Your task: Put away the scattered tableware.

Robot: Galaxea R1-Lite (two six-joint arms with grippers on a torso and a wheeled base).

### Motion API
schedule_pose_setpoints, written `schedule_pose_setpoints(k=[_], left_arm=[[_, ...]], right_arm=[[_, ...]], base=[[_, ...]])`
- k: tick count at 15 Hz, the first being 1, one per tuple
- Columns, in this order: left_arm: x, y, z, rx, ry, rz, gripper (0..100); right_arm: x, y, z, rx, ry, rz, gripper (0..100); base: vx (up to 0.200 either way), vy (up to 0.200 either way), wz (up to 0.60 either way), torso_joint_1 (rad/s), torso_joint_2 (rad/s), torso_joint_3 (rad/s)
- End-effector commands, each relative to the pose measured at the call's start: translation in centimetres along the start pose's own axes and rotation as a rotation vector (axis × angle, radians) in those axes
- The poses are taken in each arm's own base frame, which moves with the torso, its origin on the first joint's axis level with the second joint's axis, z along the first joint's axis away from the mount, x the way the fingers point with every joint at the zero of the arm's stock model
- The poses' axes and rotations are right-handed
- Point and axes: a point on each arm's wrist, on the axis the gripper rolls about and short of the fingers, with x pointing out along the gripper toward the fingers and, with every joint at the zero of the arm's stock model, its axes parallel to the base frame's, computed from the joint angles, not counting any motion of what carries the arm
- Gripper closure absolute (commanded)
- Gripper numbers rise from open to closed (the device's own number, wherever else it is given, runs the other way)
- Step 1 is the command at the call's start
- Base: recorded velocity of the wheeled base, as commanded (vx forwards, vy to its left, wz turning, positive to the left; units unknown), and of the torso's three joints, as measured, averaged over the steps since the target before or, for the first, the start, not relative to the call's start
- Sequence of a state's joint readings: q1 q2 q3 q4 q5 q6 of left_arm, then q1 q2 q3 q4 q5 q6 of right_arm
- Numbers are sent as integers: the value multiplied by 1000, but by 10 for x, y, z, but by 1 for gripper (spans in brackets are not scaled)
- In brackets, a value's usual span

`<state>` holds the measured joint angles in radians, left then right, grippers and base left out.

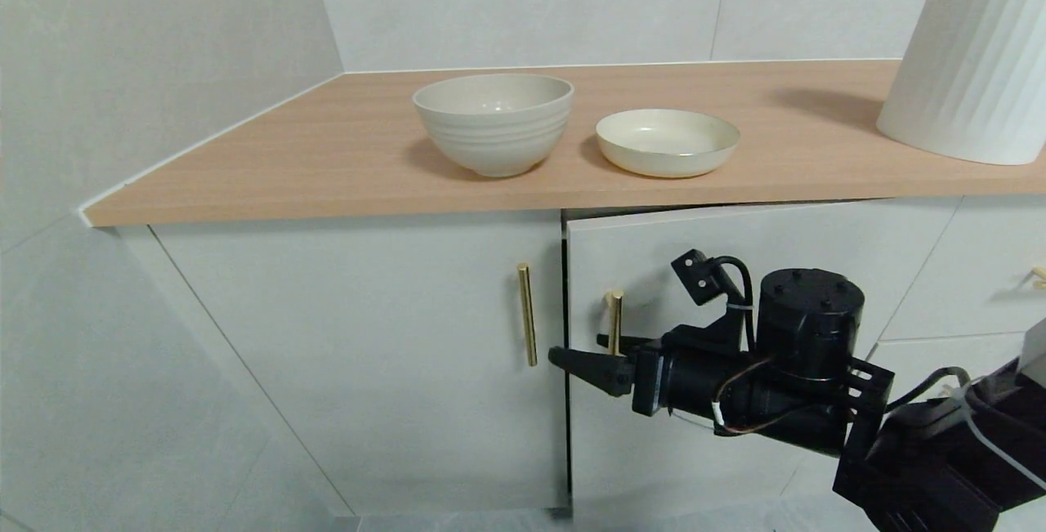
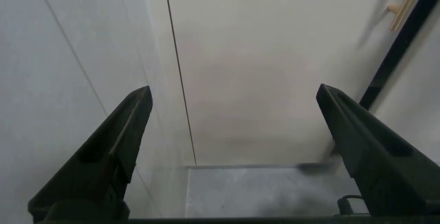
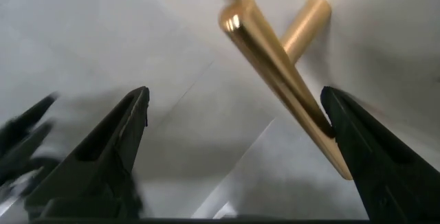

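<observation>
My right jaws are spread wide around the brass handle (image 3: 282, 80) of the slightly ajar cabinet door (image 1: 735, 246). Above that handle, on the surface (image 1: 327, 156), sit the bowl (image 1: 493, 123) and the shallow dish (image 1: 667, 141). My left jaws gape wide too.

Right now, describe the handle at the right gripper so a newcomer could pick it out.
Under the wooden countertop, two pale cabinet doors meet at a dark seam, each with an upright brass bar beside it. The handle meant is on the right door, which stands slightly ajar; unlike the left door's handle, it sits between the open fingers of the right gripper.
</observation>
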<state>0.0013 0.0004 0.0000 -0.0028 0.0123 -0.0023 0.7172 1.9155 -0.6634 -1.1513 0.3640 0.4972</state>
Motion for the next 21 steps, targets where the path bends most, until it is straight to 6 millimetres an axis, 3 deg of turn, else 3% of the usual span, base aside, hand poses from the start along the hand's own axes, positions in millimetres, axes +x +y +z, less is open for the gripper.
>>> schedule_pose_setpoints(k=[1,4,10,13,15,17,19,21], left_arm=[[0,0,0,-1,-1,0,0],[0,0,0,1,-1,0,0],[0,0,3,-3,-27,8,0],[-6,-1,22,-5,-97,-63,0],[-11,-6,32,7,-93,-264,0],[-11,-11,49,-10,21,-491,0],[2,-13,74,-33,105,-580,0],[31,-15,106,-72,208,-661,0]], right_arm=[[-24,16,8,-15,1,75,0],[-42,25,10,-20,11,122,0],[-49,29,13,-26,0,128,0],[-49,28,12,-25,2,127,0],[-49,28,12,-23,5,125,0],[-48,28,9,-19,15,124,0],[-46,26,6,-14,29,126,0],[-46,27,6,-15,36,141,0]], base=[[0,0,0,0,0,0],[0,0,0,0,0,0],[0,0,0,0,0,0],[0,0,0,0,0,0],[0,0,0,0,0,0],[0,0,0,0,0,0],[0,0,0,0,0,0],[0,0,0,0,0,0]])
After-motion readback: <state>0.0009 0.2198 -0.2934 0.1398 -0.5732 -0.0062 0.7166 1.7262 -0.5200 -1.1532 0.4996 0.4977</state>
